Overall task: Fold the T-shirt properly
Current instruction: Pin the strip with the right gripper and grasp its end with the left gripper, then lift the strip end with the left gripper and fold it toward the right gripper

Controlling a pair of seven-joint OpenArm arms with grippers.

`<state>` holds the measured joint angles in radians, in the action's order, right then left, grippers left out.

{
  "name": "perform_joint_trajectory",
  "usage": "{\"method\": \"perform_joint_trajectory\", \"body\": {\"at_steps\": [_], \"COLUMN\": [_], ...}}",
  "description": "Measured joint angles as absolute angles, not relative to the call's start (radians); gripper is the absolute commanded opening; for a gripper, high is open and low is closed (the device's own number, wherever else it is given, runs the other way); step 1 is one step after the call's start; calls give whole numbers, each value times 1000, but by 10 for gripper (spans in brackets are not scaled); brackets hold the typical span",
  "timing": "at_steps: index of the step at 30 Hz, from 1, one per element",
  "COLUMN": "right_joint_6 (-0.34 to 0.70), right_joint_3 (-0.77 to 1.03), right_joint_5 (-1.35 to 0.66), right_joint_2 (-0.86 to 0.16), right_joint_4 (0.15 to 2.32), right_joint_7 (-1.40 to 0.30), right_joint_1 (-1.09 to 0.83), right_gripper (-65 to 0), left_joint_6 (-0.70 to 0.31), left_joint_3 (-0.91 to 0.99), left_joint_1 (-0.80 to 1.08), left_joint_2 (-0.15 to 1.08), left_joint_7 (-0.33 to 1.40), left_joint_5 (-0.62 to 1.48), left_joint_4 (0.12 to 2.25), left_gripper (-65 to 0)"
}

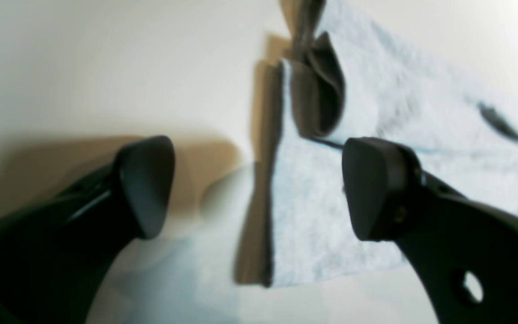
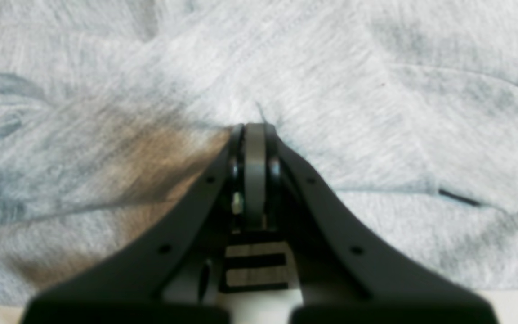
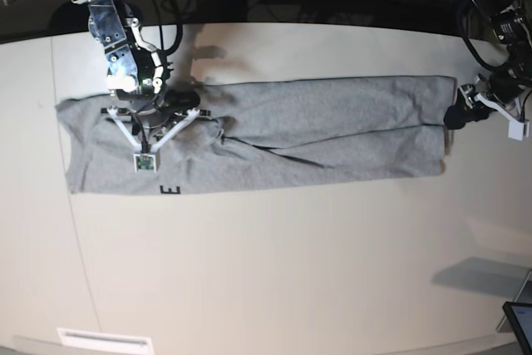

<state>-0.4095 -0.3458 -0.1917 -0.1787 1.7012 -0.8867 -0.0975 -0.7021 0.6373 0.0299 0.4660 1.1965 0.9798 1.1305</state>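
While lying as a long folded band across the white table [image 3: 274,255], T-shirt [image 3: 332,135] grey, black lettering peeking at near edge. Right gripper [image 2: 254,130] over the cloth, jaws closed, fabric puckered at the tips. Left gripper [image 1: 259,186] spread wide, empty, just off the shirt's end.

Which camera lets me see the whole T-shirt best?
The base view: the T-shirt lies there end to end on the table, folded into a long band. The right wrist view shows only wrinkled grey cloth around the shut right gripper. The left wrist view shows one blurry end between the open left gripper's fingers.
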Motion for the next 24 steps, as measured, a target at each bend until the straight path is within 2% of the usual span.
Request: {"method": "perform_joint_trajectory", "body": {"at_steps": [21,23,24], "right_joint_6": [-410,-410,-410], "right_joint_3": [-346,-346,-346], "right_joint_5": [-192,-191,-191], "right_joint_2": [-178,-178,-178], "right_joint_4": [1701,1701,1701], "right_joint_7": [-887,-886,-883], "right_joint_1": [-98,-98,-100], "right_gripper": [-650,-650,-650], "left_joint_6": [-715,-716,-716], "left_joint_3": [520,520,520], "left_joint_1": [-3,-3,-3], "left_joint_2": [377,376,376], "left_joint_7": [1143,1139,1140], "left_joint_5": [1041,1042,1040], "left_joint_4": [1141,1141,1141], "left_gripper": [-81,-106,-146]}}
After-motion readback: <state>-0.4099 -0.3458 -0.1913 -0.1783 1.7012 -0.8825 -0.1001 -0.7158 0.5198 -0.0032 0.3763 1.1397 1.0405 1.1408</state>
